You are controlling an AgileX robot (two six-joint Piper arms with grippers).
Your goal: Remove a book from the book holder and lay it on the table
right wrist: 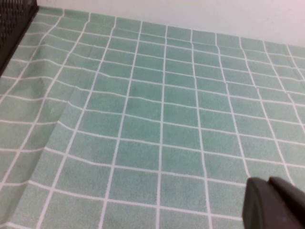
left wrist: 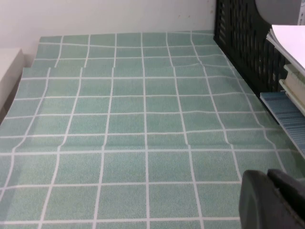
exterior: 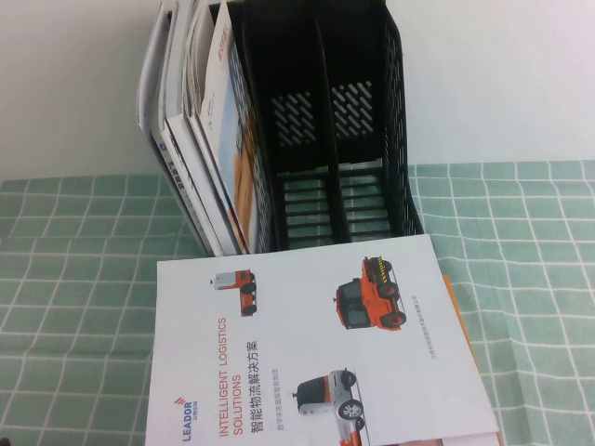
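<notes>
The black book holder (exterior: pixel 325 121) stands upright at the back of the mint-green grid table (exterior: pixel 74 279). Its left compartment holds several upright brochures. The innermost of them, the book (exterior: pixel 238 149), has a pale cover with a sandy-tan strip. The middle and right compartments are empty. My left gripper (left wrist: pixel 269 200) is shut and empty, over the cloth to the left of the holder (left wrist: pixel 243 43). My right gripper (right wrist: pixel 271 202) is shut and empty, over the cloth to the right of the holder (right wrist: pixel 14 24). Neither gripper shows in the high view.
A white LEADOR brochure (exterior: pixel 316 344) with orange vehicles lies flat on a stack of books in front of the holder, with an orange edge (exterior: pixel 454 307) showing under its right side. The cloth is wrinkled near the holder (right wrist: pixel 62 105). A white wall stands behind.
</notes>
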